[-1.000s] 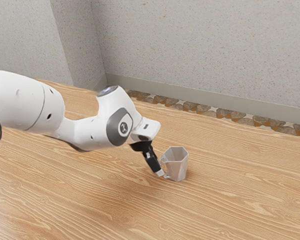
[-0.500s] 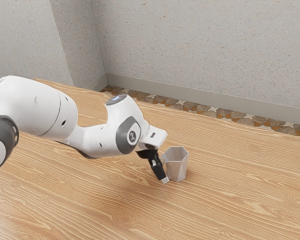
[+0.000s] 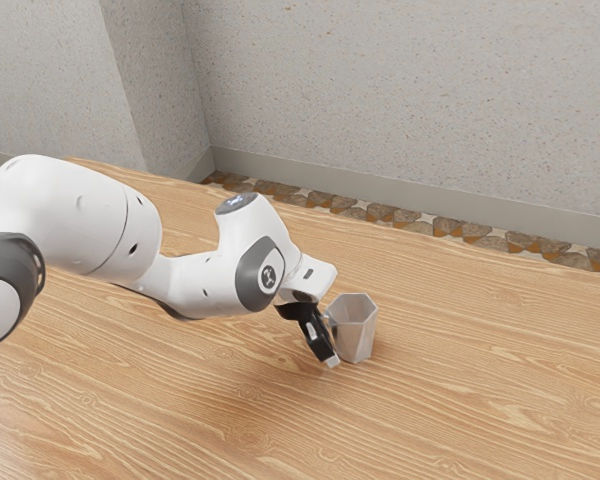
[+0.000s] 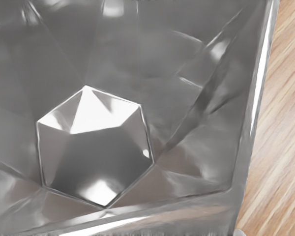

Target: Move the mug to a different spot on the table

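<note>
The mug, a pale grey faceted cup with a six-sided mouth, stands upright on the wooden bench, about mid-way across it and a little toward the exterior view's right, well apart from the far wall and the line of stones at its foot. Its base looks to rest flat on the wood, so I judge it is not lifted. The black hand is down at the mug's side toward the exterior view's left, touching or just beside the wall there, tilted with its tip close to the bench. Whether the hand is spread, pressed together or pinching the mug's wall, I cannot tell from this angle. The wrist view looks straight down into the mug, its hexagonal floor and slanted inner faces close under the camera, with a strip of bench beyond the rim. The white arm reaches in low from the exterior view's left. As I read it, the approach is done and the grasp is at hand; lifting, carrying and setting the mug down elsewhere are all left to do.
</note>
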Robot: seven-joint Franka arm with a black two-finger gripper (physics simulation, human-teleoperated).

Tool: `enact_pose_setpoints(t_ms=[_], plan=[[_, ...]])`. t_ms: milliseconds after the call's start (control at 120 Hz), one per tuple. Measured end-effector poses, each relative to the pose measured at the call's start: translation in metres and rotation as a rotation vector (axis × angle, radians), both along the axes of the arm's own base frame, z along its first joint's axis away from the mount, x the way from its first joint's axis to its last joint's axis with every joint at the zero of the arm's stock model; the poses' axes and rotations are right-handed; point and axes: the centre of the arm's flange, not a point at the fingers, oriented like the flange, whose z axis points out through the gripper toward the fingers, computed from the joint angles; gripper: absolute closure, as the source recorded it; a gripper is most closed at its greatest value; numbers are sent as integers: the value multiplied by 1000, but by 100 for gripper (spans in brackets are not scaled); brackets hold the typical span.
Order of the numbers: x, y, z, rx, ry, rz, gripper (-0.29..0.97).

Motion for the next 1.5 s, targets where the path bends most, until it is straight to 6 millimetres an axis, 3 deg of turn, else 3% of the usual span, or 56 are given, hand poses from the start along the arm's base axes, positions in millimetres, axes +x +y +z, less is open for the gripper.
enact_pose_setpoints(t_ms=[158, 458, 725, 875, 992, 1233, 1350, 1500], plan=[[0, 0, 1, 0, -3, -2, 51], [1, 1, 5, 0, -13, -1, 60], [0, 6, 46, -18, -72, 4, 65], [-24, 46, 70, -20, -108, 50, 67], [-44, 83, 70, -1, -133, 90, 71], [-85, 171, 47, 52, -125, 177, 77], [-106, 196, 35, 72, -111, 185, 78], [-111, 215, 31, 94, -122, 170, 79]])
